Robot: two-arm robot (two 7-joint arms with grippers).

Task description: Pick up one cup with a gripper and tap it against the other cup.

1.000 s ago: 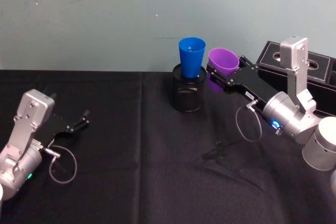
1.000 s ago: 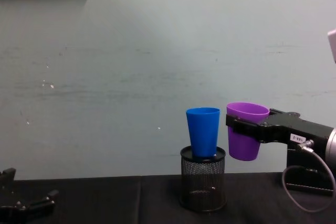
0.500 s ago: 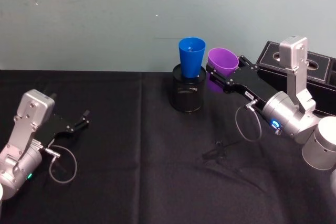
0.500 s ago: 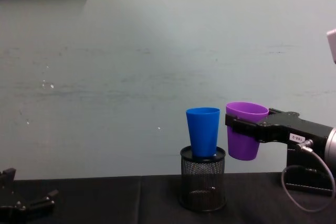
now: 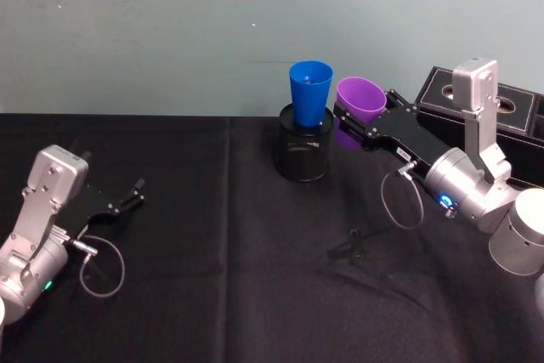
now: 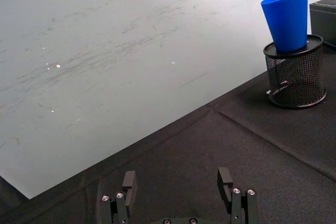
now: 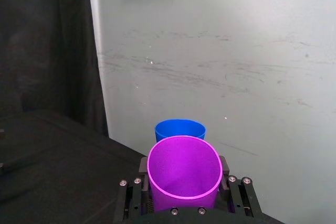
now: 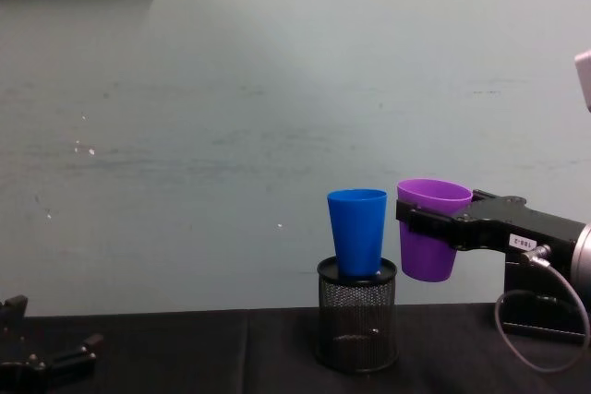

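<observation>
Right gripper [image 5: 364, 112], the black one with the little white label, has its jaws clamped on the purple tapered plastic tumbler [image 8: 428, 244]. It's holding it off the table just right of the tall bright blue plastic tumbler [image 8: 357, 232], with a thin gap between them in the chest view. The blue one stands on a black wire-mesh pen holder [image 8: 356, 325]. Left gripper [image 6: 177, 188] sits low over the black tablecloth [image 5: 212, 252], well off to the left, jaws apart.

**Purple, blue and a great deal of black**

The purple cup [image 8: 428, 242] is plain violet, the blue cup [image 8: 358, 232] a bright, unpatterned blue. The pen holder [image 8: 356, 325] is black wire mesh. The right gripper [image 5: 350, 121] is black, its label [image 8: 522, 243] white with seemingly dark print. The tablecloth [image 5: 212, 252] is black, the wall [image 8: 231, 89] pale green, faintly scuffed
</observation>
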